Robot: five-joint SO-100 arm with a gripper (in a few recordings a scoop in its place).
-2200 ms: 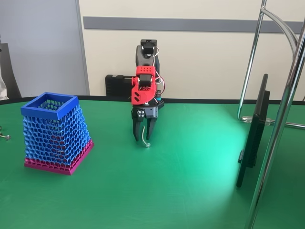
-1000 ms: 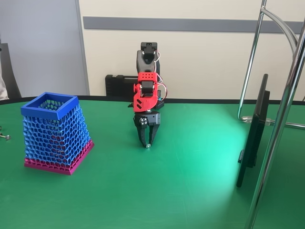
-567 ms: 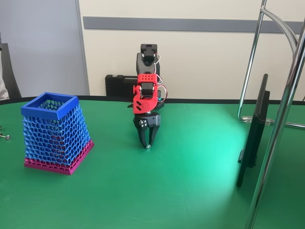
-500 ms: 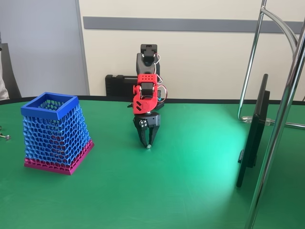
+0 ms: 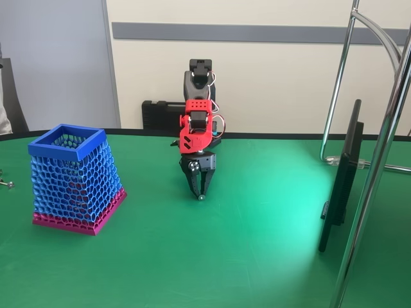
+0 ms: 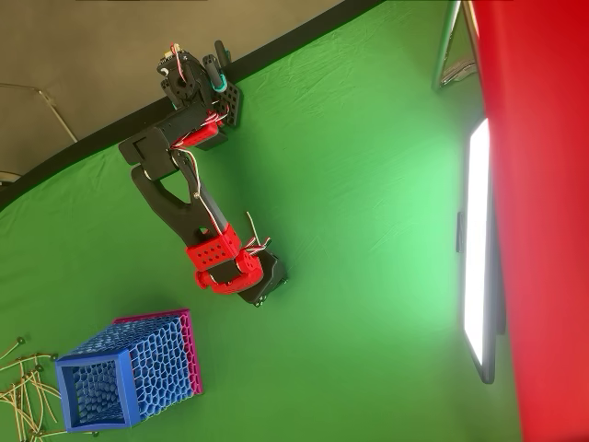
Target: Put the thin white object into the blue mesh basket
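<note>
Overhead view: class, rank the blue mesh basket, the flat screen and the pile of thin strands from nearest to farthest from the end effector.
Measured from the end effector:
1. Blue mesh basket, to its left.
2. Flat screen, off to its right near the red band.
3. Pile of thin strands, at the left edge beyond the basket.
</note>
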